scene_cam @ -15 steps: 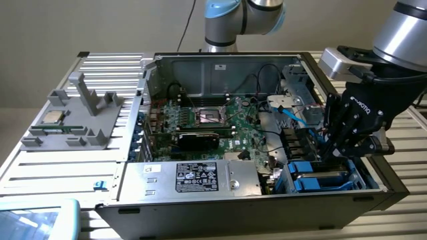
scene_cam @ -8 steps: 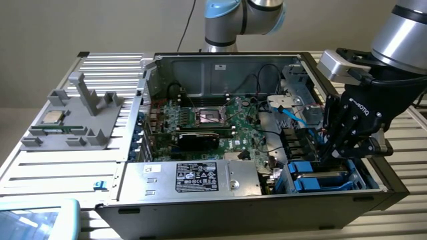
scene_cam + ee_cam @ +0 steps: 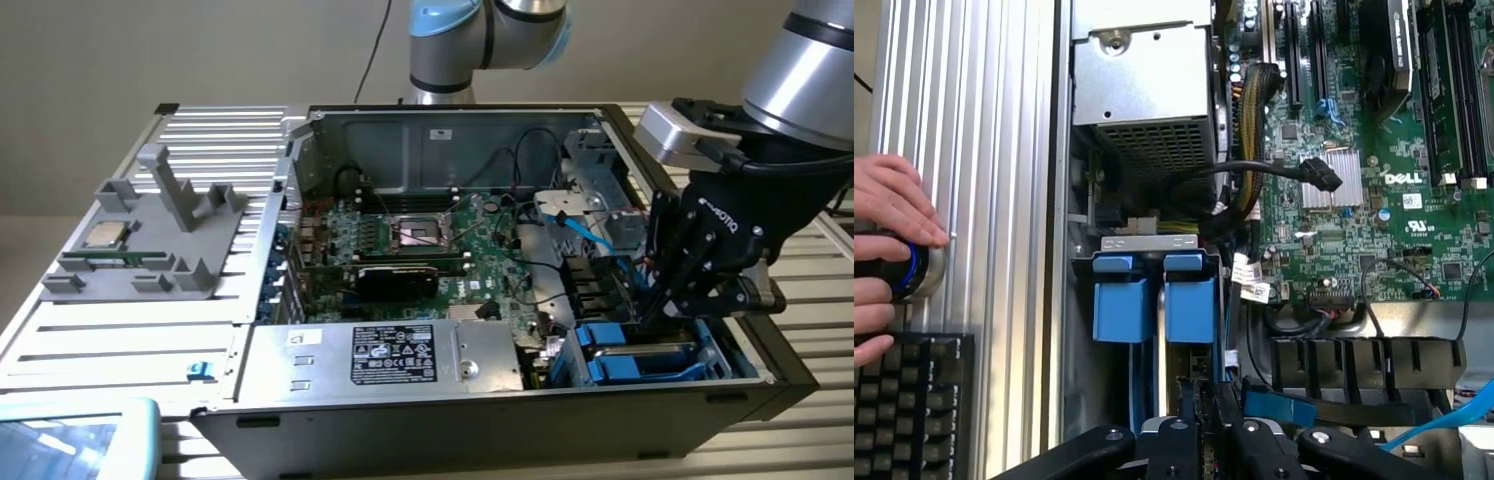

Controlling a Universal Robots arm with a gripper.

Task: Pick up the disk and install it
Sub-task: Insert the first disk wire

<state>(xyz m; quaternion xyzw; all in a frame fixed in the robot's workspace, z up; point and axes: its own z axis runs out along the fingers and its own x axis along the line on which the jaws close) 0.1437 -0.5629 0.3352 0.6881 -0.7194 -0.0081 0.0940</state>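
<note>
Claw (image 3: 663, 312) low over blue disk (image 3: 645, 362)

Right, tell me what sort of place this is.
Most likely a robotics lab bench set up for computer assembly. An open computer case lies on a slatted metal table, a grey fixture beside it holds parts, and a person's hand rests on a control knob next to a keyboard.
</note>
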